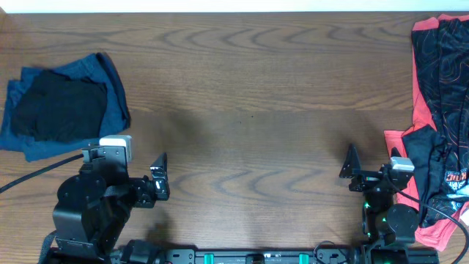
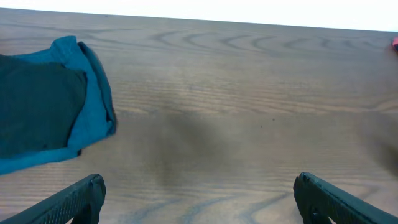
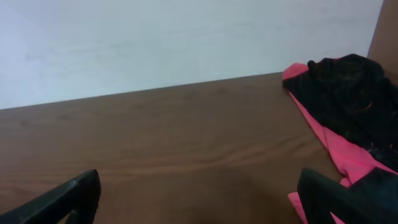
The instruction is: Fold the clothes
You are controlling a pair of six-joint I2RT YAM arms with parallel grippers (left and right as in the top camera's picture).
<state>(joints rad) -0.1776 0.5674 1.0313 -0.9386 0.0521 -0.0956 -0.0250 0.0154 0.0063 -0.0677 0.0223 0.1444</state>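
The left gripper (image 2: 199,186) and right gripper (image 3: 198,186) are both seen at the near edge of the wooden table (image 1: 249,88), each spread wide open with nothing held. A blue and black folded stack (image 1: 62,106) is seen over at the far left. A crumpled pink-and-black pile (image 1: 440,117) is heaped along the right edge, close to the right gripper.

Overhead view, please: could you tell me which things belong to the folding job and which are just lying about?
Job: folded blue and black stack, left; crumpled pink and black clothes, right edge; left gripper and right gripper, both open.
Lying about: nothing.
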